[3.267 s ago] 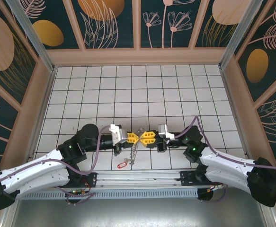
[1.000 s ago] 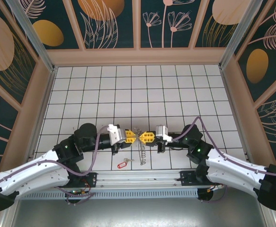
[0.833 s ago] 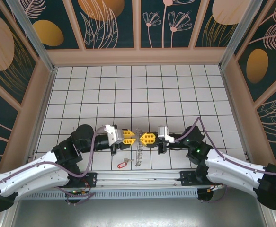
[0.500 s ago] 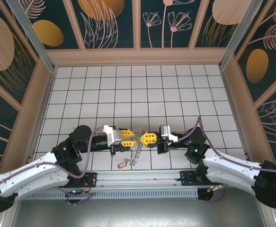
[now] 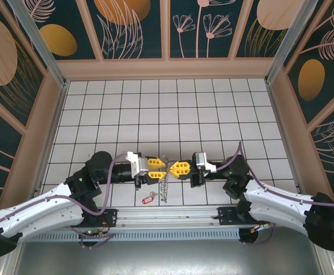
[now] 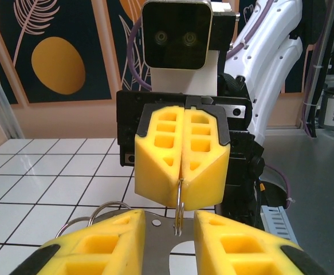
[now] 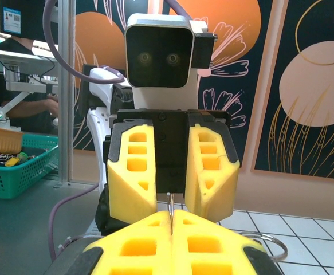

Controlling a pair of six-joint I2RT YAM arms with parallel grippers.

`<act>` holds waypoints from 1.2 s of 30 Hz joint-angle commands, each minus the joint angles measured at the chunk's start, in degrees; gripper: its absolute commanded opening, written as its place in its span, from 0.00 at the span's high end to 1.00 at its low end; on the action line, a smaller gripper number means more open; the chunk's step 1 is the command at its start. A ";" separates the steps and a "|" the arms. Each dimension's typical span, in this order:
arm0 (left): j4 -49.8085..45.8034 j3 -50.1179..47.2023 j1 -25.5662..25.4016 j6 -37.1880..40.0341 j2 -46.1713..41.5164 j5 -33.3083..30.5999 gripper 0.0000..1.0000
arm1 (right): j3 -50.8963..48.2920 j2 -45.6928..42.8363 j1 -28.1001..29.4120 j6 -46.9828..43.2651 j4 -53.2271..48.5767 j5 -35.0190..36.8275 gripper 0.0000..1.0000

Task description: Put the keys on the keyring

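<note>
Red plastic marks the key, lying flat on the white tiled table close to its near edge, a little left of the middle; a small silver ring sits at its right end, just beside the lowest part of the keyring; whether the two touch I cannot tell. Further in, the keyring hangs edge-on as a narrow fringe of silver loops; its top is caught where the two grippers meet nose to nose above the table. The left gripper is released; in the left wrist view its yellow fingers stand apart at the bottom, with the thin wire of the keyring hanging in the gap and touching neither; a few silver loops show just left of that wire. In the right wrist view the left gripper faces the camera with a dark gap between its yellow fingers. Opposite, the right gripper is clenched on the keyring; in the left wrist view its fingers press together with the wire coming out at their lower tip; in its own view the right gripper shows its fingers closed flat, the keyring wire rising from the seam. Beyond both grippers the white tiles run to a pale wooden rim at the far edge.
</note>
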 commanded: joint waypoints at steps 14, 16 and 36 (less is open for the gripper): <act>3.67 -0.02 0.01 -0.63 1.20 1.31 0.83 | -0.12 -0.01 -0.28 0.23 4.25 -0.86 1.00; 3.75 -0.02 0.05 -0.66 1.37 1.50 0.86 | -0.03 0.10 -0.28 -0.13 3.75 -0.69 1.00; -6.74 2.10 0.04 -0.24 -0.59 -30.69 1.00 | 3.26 -9.65 -0.39 -3.02 -25.55 21.01 0.25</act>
